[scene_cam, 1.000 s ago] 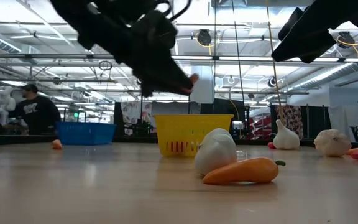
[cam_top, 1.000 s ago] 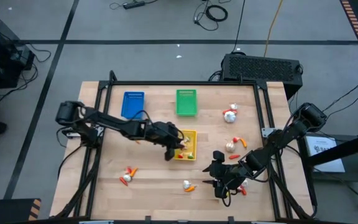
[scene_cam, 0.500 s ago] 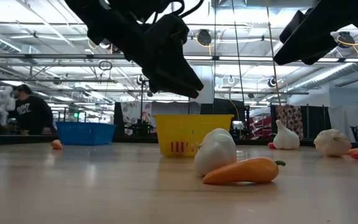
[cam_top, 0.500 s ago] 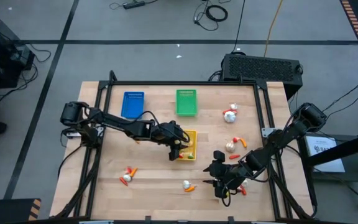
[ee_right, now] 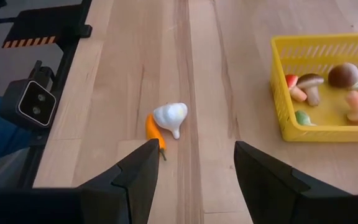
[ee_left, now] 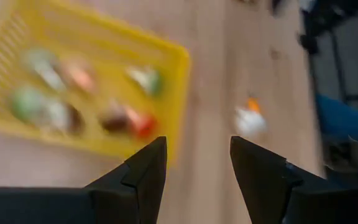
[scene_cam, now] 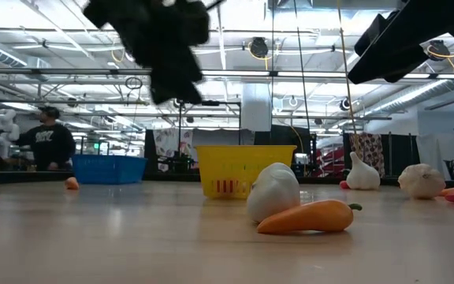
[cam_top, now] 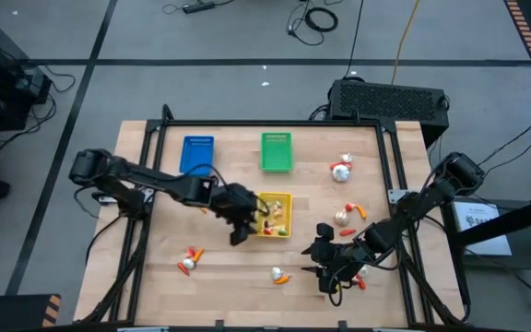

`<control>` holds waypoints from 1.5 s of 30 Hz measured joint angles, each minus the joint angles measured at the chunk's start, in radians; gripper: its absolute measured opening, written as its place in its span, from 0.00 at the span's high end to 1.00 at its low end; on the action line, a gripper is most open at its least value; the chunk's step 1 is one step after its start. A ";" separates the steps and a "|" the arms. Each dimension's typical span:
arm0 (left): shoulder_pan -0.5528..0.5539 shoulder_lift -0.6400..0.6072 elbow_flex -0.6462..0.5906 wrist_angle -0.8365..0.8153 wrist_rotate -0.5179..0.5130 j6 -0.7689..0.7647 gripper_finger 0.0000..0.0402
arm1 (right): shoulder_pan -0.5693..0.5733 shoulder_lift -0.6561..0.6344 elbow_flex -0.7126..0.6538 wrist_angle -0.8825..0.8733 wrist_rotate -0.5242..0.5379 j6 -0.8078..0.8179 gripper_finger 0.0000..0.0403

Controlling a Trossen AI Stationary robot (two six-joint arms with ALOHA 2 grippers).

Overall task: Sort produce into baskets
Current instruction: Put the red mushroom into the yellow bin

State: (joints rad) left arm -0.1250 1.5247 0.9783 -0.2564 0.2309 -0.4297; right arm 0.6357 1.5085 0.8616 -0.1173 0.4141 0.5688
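From above we see three baskets on the table [cam_top: 219, 295]. Two sit side by side at the far edge, one basket [cam_top: 197, 154] to the left of the other [cam_top: 277, 151]. A third basket [cam_top: 276, 214] lies nearer the middle, with small produce pieces [ee_right: 344, 74] inside it. The left gripper [cam_top: 238, 231] is just left of that third basket. The right gripper [cam_top: 324, 261] is to its right, nearer the front edge. A bulb [cam_top: 276, 273] and carrot [cam_top: 284, 278] lie touching near the front, between the grippers. More produce lies at front left [cam_top: 188, 261] and along the right side [cam_top: 341, 167].
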 joint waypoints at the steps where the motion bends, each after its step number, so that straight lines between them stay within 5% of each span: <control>1: -0.023 -0.017 0.000 -0.041 0.012 -0.031 0.54 | 0.000 0.000 0.000 0.000 0.000 -0.002 0.51; 7: -0.192 -0.065 0.000 -0.234 0.000 -0.215 0.54 | 0.000 0.000 0.000 0.000 0.000 -0.005 0.51; 14: -0.325 -0.064 -0.002 -0.554 -0.135 -0.518 0.54 | 0.000 0.000 0.000 0.019 0.000 -0.005 0.51; 19: -0.391 -0.064 -0.003 -0.660 -0.190 -0.563 0.54 | 0.000 0.000 0.000 0.039 0.000 -0.005 0.51; 45: -0.430 -0.061 -0.201 -0.508 -0.135 -0.665 0.54 | 0.001 0.000 0.000 0.037 0.000 -0.008 0.51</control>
State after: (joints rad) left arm -0.5555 1.4633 0.7773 -0.7647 0.0961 -1.0944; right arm 0.6369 1.5085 0.8619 -0.0807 0.4145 0.5605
